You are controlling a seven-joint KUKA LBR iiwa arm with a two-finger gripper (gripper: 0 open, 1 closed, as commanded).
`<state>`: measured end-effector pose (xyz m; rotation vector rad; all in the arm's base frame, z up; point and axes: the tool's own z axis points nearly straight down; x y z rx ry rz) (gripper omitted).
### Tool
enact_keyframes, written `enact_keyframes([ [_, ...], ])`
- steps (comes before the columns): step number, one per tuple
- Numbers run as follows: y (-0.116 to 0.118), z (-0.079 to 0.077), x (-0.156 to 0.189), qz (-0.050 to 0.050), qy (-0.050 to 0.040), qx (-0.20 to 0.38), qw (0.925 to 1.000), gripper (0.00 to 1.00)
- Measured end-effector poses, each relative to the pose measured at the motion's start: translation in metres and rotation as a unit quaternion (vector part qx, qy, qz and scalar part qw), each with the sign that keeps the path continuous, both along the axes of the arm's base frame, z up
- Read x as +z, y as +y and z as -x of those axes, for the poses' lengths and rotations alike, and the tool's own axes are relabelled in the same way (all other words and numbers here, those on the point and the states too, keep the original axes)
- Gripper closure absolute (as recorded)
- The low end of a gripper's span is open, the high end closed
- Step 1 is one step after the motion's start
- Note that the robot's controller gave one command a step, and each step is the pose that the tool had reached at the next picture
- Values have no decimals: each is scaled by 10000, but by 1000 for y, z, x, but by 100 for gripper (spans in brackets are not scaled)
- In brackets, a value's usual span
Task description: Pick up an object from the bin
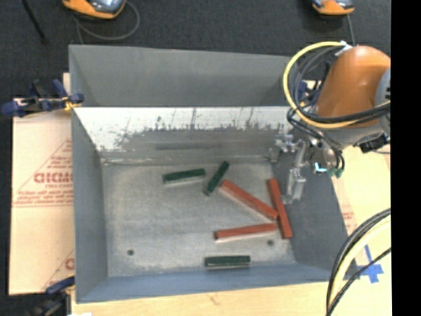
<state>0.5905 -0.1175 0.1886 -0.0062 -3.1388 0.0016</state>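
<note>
The gripper (295, 188) hangs at the 3 o'clock side of the grey metal bin (92, 196), close to the right wall, under the arm's orange cover (352, 78). Its tip is just beside the top end of a red bar (281, 210) that runs nearly upright along the floor at 3 o'clock. Whether the gripper is open or closed I cannot tell, and nothing is seen held in it.

A 2nd red bar (247, 199) slants from the middle of the floor toward 4 o'clock and meets the upright one. A 3rd red bar (245, 232) lies almost level at 5 o'clock, its right end near the upright bar's lower end.

3 dark green bars lie well apart from the gripper: 1 (184, 176) at 11 o'clock, 1 tilted (217, 177) at 12 o'clock, and 1 (227, 261) at 6 o'clock by the near wall.
</note>
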Motion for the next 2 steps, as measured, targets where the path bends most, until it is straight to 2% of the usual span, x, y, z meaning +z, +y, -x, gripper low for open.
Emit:
enact_keyframes([
  [1, -10, 19, -119, 3, -23, 290, 9996, 0],
  [2, -10, 17, -116, 9, -47, 309, 9995, 100],
])
